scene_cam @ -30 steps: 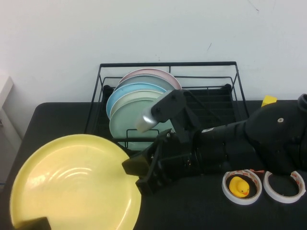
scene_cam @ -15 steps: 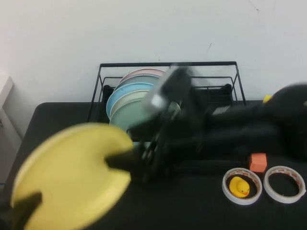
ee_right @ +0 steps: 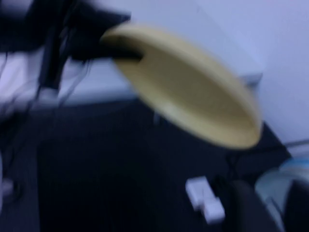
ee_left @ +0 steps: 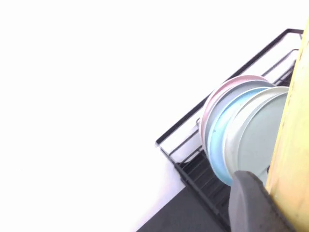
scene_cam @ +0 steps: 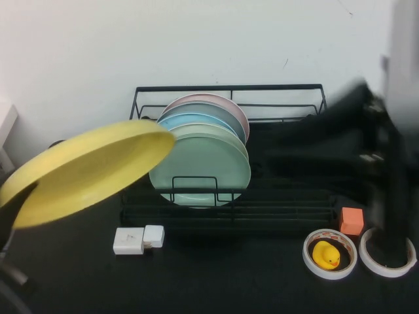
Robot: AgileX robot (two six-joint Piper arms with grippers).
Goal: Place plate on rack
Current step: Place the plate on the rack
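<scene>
Left gripper (scene_cam: 14,204) at table's (scene_cam: 229,275) left edge, clamped on plate (scene_cam: 85,170) rim; finger (ee_left: 251,203) pressed to rim. Plate tilted, raised off table, left of rack (scene_cam: 229,150), not in it. Rack at back edge, other plates (scene_cam: 203,154) upright inside. Right gripper (ee_right: 263,205) blurred, at right edge, holds nothing visible; opening unclear.

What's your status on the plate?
Left gripper shut on plate, lifted left of rack. Right gripper blurred, unreadable. Five plates already racked.
</scene>
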